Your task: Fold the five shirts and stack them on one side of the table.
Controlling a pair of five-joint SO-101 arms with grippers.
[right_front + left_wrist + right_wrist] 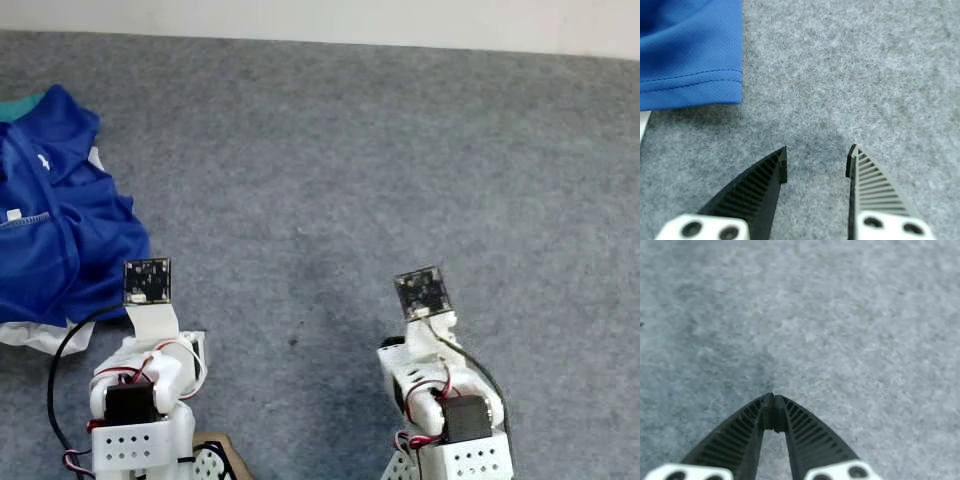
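The crumpled blue mesh shirt [50, 220] lies heaped at the left edge of the grey felt table [400, 150], over a white garment [30, 337] and perhaps others; the heap hides how many. No folding looks begun. The left gripper [817, 162] hangs released and empty near the blue hem, while the right gripper [774, 412] is clenched on nothing. The next move probably calls for catching that hem and dragging the shirt onto open felt.

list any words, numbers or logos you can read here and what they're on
No text here can be read.
blue shirt: two small white marks on the fabric, too small to read.
left gripper, right gripper, table: no print on them.
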